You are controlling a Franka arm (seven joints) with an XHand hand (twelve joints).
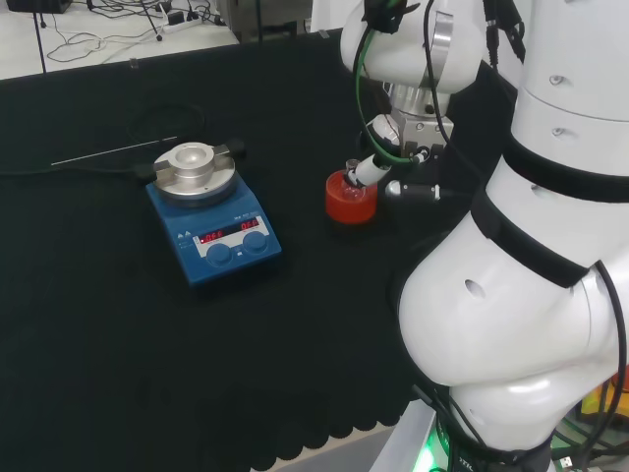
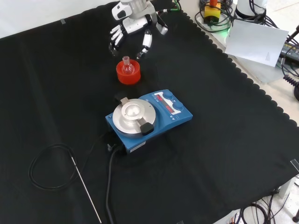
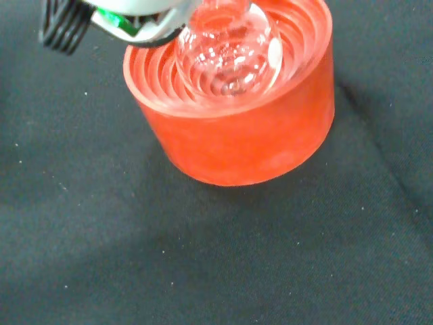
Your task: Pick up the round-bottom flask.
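A clear round-bottom flask (image 2: 125, 62) sits upright in a red ribbed stand (image 2: 128, 74) on the black cloth. In the front view the hand (image 2: 133, 25) hangs just beyond the stand, fingers (image 2: 146, 44) spread and pointing down, apart from the flask. From the head view, the hand (image 1: 413, 147) is right of the red stand (image 1: 350, 202), with one fingertip (image 1: 366, 172) over its rim near the flask's neck (image 1: 351, 165). The wrist view looks down on the flask's bulb (image 3: 230, 54) inside the stand (image 3: 237, 135), with part of the hand (image 3: 128, 17) close to it. The hand is open and holds nothing.
A blue hotplate stirrer (image 2: 149, 114) with a round metal top stands near the stand, on its left in the head view (image 1: 211, 221). A thin metal rod (image 2: 86, 191) and a looped black cable (image 2: 46, 163) lie beyond it. The cloth's scalloped edge (image 2: 243, 77) runs along the front view's right.
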